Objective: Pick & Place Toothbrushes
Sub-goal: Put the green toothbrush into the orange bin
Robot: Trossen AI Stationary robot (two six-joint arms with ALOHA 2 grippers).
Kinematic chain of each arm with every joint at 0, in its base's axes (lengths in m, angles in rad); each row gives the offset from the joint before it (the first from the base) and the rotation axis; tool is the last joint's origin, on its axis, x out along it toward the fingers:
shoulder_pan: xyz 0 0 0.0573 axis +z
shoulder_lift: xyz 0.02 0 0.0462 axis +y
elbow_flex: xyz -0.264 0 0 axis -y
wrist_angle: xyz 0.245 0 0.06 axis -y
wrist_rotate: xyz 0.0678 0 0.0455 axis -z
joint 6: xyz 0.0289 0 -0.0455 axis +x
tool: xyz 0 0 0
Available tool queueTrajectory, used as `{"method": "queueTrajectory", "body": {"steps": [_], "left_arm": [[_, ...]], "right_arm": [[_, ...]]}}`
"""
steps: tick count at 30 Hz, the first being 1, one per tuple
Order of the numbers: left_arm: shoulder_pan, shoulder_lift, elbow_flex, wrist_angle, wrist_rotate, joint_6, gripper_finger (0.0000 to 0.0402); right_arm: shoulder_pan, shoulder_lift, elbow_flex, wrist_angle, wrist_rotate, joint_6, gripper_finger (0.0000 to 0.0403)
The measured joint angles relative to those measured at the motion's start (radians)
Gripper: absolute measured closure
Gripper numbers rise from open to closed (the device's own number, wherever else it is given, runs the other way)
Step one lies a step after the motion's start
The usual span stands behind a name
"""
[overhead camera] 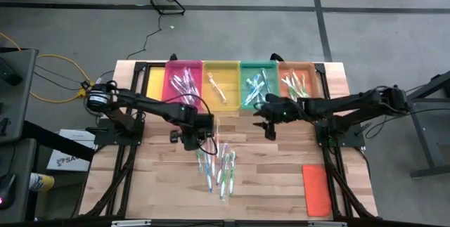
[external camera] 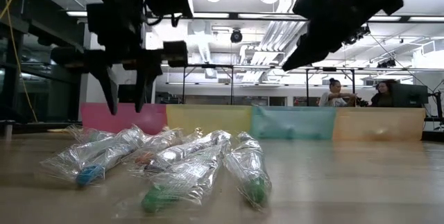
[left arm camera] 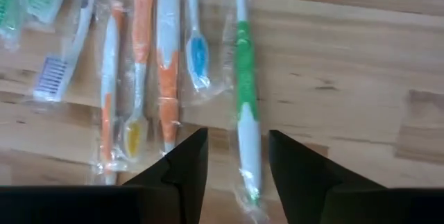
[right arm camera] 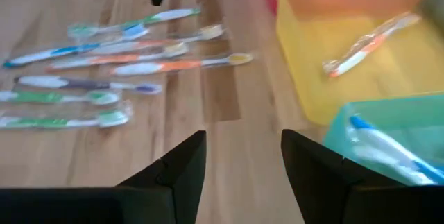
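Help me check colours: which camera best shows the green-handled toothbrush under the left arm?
Left wrist view: the green-handled toothbrush lies close, wrapped, unobstructed. High view shows only the small pile; low view, blurred wrappers; right wrist view, distant brushes.

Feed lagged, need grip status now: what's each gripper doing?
Left gripper: open, empty, over the green toothbrush.
Right gripper: open, empty, near the trays.
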Motion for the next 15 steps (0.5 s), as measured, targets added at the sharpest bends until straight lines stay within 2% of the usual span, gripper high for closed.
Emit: {"method": "queueTrajectory", "body": {"steps": [6, 15], "left_arm": [[-0.003, 0.057, 0.0, 0.021, -0.018, -0.069, 0.0256], [-0.004, 0.131, 0.0, 0.023, -0.019, -0.086, 0.0256]], "right_arm": [[0.098, 0.0, 0.0, -0.019, 0.085, 0.035, 0.0222], [0.201, 0.0, 0.0, -0.054, 0.177, 0.105, 0.0221]]}}
